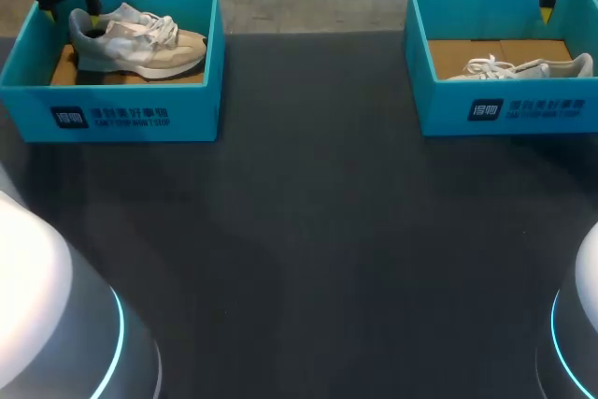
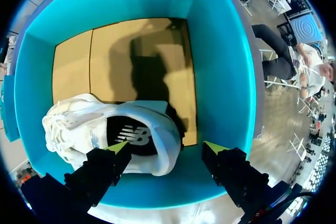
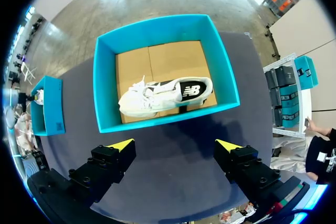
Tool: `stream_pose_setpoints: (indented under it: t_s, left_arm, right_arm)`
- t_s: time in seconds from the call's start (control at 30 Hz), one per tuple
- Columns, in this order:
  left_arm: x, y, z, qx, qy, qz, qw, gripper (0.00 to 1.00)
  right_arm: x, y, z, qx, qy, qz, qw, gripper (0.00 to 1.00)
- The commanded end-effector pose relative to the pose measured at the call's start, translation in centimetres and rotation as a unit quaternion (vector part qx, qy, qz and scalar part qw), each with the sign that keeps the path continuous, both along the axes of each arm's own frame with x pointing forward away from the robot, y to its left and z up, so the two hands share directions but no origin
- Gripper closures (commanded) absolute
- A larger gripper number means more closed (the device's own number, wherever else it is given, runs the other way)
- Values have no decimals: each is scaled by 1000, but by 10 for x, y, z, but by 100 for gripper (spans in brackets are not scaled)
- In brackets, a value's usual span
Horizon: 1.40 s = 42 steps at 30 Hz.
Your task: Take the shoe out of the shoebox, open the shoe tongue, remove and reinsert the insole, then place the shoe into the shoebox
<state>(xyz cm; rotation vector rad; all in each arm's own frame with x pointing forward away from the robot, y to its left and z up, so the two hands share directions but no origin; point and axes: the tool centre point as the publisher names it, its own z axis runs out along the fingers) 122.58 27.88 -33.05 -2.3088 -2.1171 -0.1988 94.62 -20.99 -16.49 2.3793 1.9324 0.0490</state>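
Hovering over the left box (image 1: 131, 119), my left gripper (image 2: 167, 149) has its fingers spread apart with nothing clamped. 1 yellow tip hangs above the heel of the left shoe (image 2: 142, 137), the other above the box wall. That shoe stands upright on the brown cardboard floor, near the wall closest to my fingers. This teal box sits at the far left corner of the desk (image 1: 308, 231). At the far right corner sits the right box (image 3: 163, 30), also teal, holding the right shoe (image 3: 165, 95), which stands upright along the wall nearest my right gripper (image 3: 175, 145). That gripper hangs well above the box, fingers wide apart, holding nothing.
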Motion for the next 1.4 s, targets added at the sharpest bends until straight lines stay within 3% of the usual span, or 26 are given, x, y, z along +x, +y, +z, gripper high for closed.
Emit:
stream_pose_setpoints:
  t_s: [0.03, 0.23, 0.87, 1.4]
  left_arm:
    - [13, 2, -7, 2, 18, -1, 1000, 11]
    - [12, 3, -11, 4, 25, 0, 1000, 9]
    - [10, 0, -29, 9, 41, 4, 999, 18]
    - [11, 4, -44, 7, 56, 10, 998, 18]
  right_arm:
    - [-1, 0, 0, -1, -1, 0, 1000, 0]
    - [-1, 0, 0, -1, -1, 0, 1000, 0]
    - [-1, 0, 0, -1, -1, 0, 1000, 0]
    - [-1, 0, 0, -1, -1, 0, 1000, 0]
